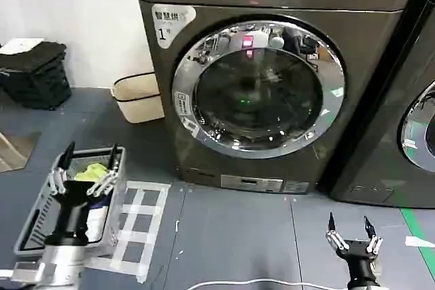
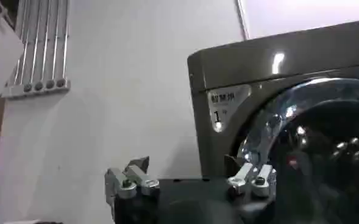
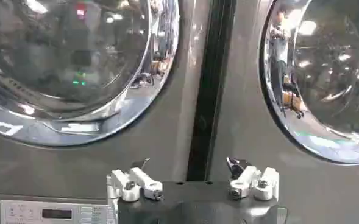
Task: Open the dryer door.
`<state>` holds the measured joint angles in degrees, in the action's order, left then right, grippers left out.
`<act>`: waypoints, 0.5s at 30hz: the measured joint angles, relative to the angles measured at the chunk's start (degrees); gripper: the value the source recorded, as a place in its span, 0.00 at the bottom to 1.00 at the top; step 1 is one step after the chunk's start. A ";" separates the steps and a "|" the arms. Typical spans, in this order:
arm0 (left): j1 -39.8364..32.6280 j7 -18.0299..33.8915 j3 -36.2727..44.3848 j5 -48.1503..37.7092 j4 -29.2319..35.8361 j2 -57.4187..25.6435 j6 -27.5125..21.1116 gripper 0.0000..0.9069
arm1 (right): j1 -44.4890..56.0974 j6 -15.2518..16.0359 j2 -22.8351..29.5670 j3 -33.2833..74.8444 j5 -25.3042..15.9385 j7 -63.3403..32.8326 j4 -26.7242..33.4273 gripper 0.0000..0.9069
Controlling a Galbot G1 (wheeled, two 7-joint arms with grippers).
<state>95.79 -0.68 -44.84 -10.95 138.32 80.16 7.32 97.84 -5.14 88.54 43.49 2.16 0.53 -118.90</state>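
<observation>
Head view: grey-brown front-loading machine (image 1: 272,86) stands against the white wall, white "1" sticker (image 1: 170,22) at its upper corner on the robot's left. The large round dryer door with wide shiny chrome rim and dark tinted glass centre (image 1: 258,86) sits flush in the machine's front face, closed. A small light control panel (image 1: 251,183) runs along the base below the door. To the robot's right, a darker neighbouring machine (image 1: 387,134) with a partly seen chrome-ringed door (image 1: 414,127).

Left gripper (image 1: 87,168): low at the robot's left, well apart from the dryer door, jaws spread apart and holding nothing. It hangs over a grey wire laundry basket (image 1: 41,215) on the blue-grey floor (image 1: 231,236); yellow-green cloth (image 1: 92,171) lies in the basket. White tape grid (image 1: 139,215) on the floor just beside the basket.

Right gripper (image 1: 351,229): low at the robot's right, in front of the gap between the two machines, jaws apart, empty, not touching the door.

Right wrist view: right gripper (image 3: 194,182) faces the dark seam between the machines, the dryer door's chrome rim (image 3: 75,73) to one side, the neighbour's door (image 3: 319,79) to the other.

Left wrist view: left gripper (image 2: 191,181) points toward the wall and the machine's sticker corner.

Also on the floor: cream tub (image 1: 139,96) beside the machine, black crate (image 1: 34,73) by the wall.
</observation>
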 joint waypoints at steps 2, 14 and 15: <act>0.04 -0.05 -0.08 -0.03 0.21 -0.09 -0.08 1.00 | -0.17 0.20 -0.38 -0.11 -0.37 0.97 -0.77 1.00; 0.57 -1.67 -1.71 -0.66 1.60 -0.93 -0.92 1.00 | -3.92 1.50 -5.43 -2.97 0.60 1.89 -3.54 1.00; 0.57 -1.70 -1.79 -0.72 1.75 -1.02 -1.02 1.00 | -4.40 1.84 -6.11 -3.23 0.92 1.90 -3.53 1.00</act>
<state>96.35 -2.38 -46.63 -11.66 140.07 79.14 6.30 93.44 -3.30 82.42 40.26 3.08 2.44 -122.43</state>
